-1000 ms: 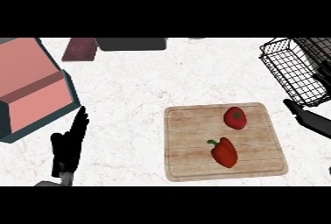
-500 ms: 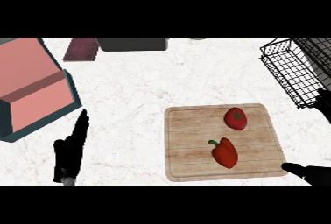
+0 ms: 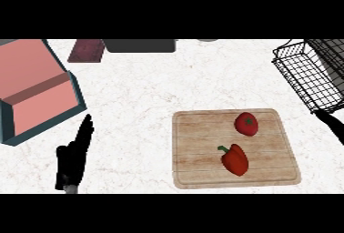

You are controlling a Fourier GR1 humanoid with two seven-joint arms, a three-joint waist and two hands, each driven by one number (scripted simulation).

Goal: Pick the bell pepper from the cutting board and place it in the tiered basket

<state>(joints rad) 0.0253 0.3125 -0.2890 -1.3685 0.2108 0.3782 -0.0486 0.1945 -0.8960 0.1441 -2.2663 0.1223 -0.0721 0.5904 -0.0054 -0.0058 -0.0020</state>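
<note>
While untouched, bell pepper [image 3: 235, 159] well apart from fingers [image 3: 331, 124]

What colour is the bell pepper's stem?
Green, on the red bell pepper on the cutting board; head view.

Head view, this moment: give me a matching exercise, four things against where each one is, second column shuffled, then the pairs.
Things
1. bell pepper
2. tomato
3. wire basket
4. left hand

Places
A. far right of the counter, beyond the board
B. on the counter left of the board, fingers straight
C. near half of the cutting board
D. far right part of the board

Pairs: 1-C, 2-D, 3-A, 4-B
</note>
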